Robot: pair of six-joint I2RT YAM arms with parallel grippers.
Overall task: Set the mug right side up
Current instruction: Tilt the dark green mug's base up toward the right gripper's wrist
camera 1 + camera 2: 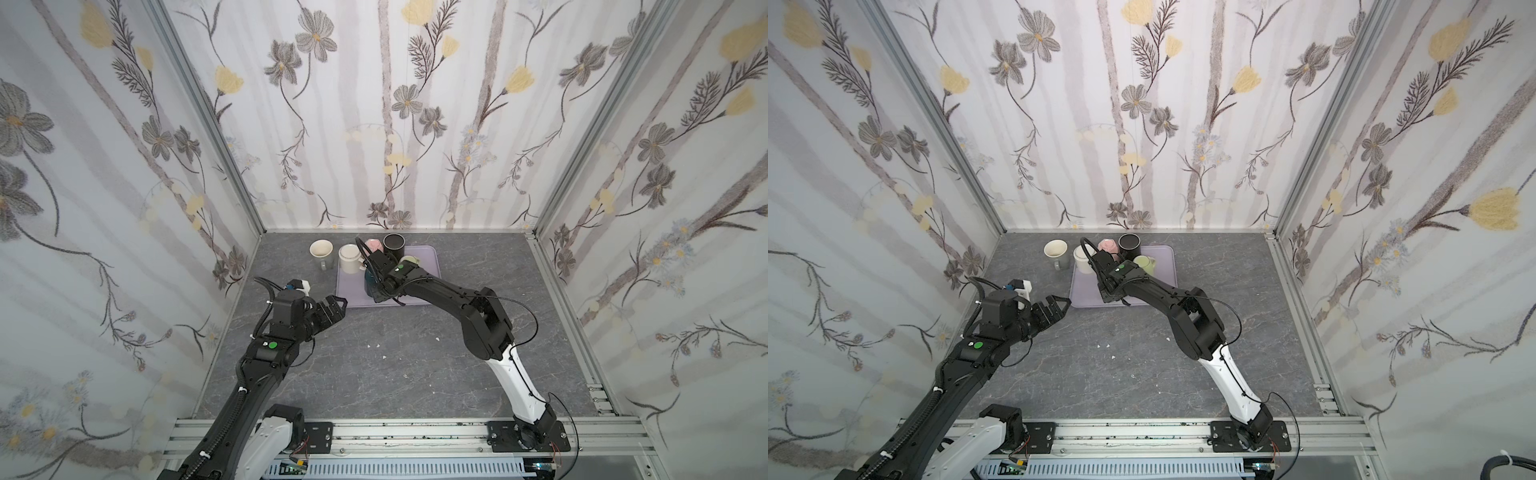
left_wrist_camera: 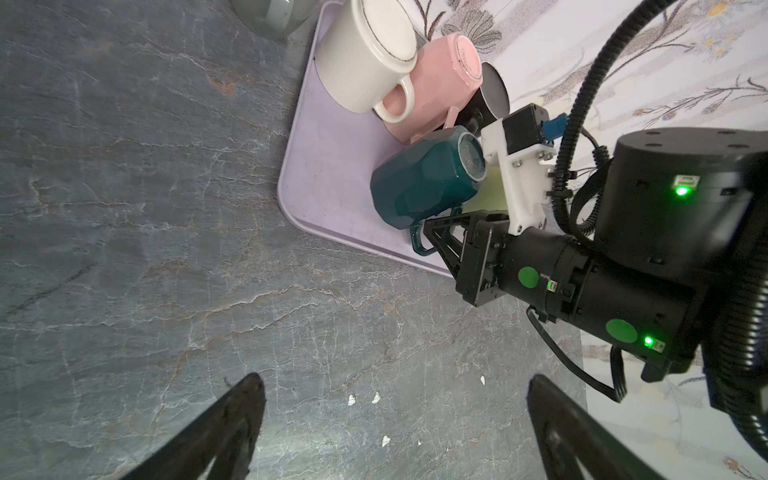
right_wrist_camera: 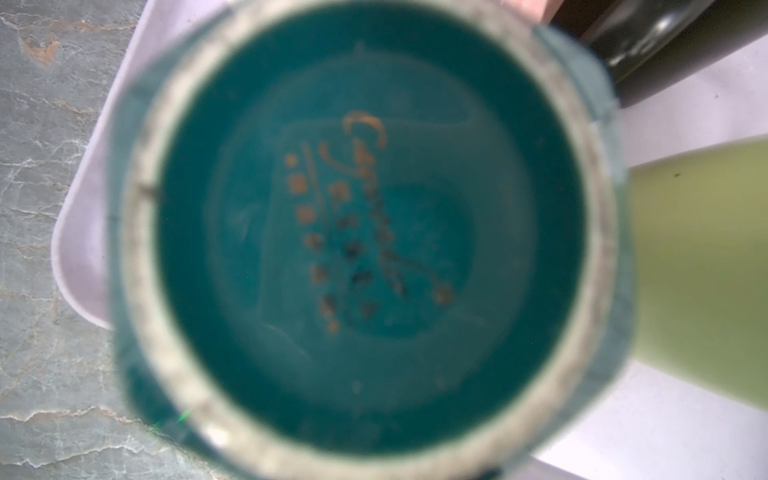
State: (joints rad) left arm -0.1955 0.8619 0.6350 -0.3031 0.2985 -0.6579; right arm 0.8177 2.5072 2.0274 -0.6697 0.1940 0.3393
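- The left gripper [image 2: 392,384] hangs over the grey marbled surface [image 1: 374,365], left of the tray. Its jaws are spread wide with nothing between them.
- A grey mug [image 1: 321,250] stands upright on the bare surface near the back wall, just left of the tray, mouth up.
- A cream mug [image 1: 350,257] sits at the back left corner of the lilac tray [image 1: 428,253]. Its handle is turned towards the pink mug.
- The teal mug [image 2: 424,187], with faceted sides, is on the tray close to the front edge.
  - It stands upside down with its long axis roughly vertical: mouth down on the tray, base up.
  - The right wrist view looks straight onto that base, a blurred teal disc with gold lettering inside a pale unglazed ring.
  - Its handle sticks out towards the tray's front edge.
- The right gripper [image 2: 428,228] reaches in from the right. Its jaws are pinched together on the teal mug's handle, and the arm's wrist covers most of the mug in both top views.
- A pink mug [image 2: 440,70] stands just behind the teal one, also base up, touching the cream mug's handle.
- A black mug [image 1: 394,243] stands upright at the back of the tray, mouth open to the top.
- A pale green mug [image 1: 1144,262] sits to the right of the teal mug, partly hidden by the arm.
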